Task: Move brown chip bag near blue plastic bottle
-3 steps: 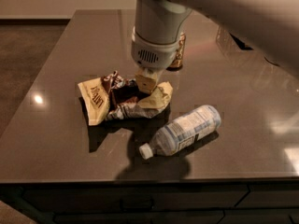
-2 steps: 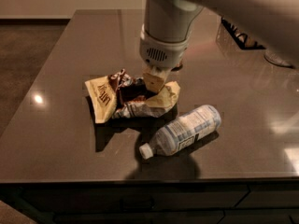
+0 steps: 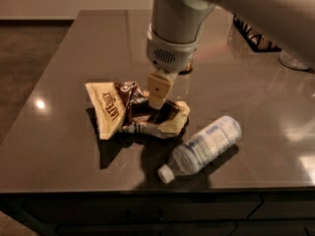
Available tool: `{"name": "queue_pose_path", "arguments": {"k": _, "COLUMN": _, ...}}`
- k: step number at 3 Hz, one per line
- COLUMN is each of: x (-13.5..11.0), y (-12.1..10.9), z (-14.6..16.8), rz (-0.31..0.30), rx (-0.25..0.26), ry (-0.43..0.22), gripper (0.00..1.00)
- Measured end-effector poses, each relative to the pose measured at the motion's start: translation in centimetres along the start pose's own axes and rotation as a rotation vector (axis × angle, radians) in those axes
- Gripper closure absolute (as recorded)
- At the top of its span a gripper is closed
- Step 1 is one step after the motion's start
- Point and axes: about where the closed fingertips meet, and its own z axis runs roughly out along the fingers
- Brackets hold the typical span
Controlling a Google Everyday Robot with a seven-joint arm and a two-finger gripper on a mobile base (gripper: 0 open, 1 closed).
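The brown chip bag [image 3: 129, 116] lies crumpled on the dark table, with pale yellow ends and a brown middle. The blue plastic bottle [image 3: 205, 143] lies on its side just right of the bag, its white cap pointing to the front left. A narrow gap separates the bag's right end from the bottle. My gripper [image 3: 157, 104] comes straight down from the big grey-white wrist and meets the top of the bag's middle. The wrist hides part of the bag's far edge.
The dark glossy table [image 3: 64, 63] has its front edge just below the bottle. A sliver of a small can [image 3: 186, 72] shows behind the wrist. A dark wire stand [image 3: 256, 36] and a glass object [image 3: 295, 60] sit at the far right.
The bag and gripper have shifted a little to the right toward the bottle. The wrist now stands higher above the bag. The bottle has moved a little to the right and toward the front.
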Motion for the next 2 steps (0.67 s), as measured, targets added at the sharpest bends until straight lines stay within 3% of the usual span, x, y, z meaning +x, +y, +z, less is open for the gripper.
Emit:
{"name": "queue_pose_path", "arguments": {"k": 1, "x": -0.09, "y": 0.0, "z": -0.16, "rz": -0.001, "rx": 0.005, "ry": -0.005, "gripper": 0.0}}
{"name": "queue_pose_path", "arguments": {"k": 2, "x": -0.09, "y": 0.0, "z": -0.16, "rz": -0.001, "rx": 0.005, "ry": -0.005, "gripper": 0.0}}
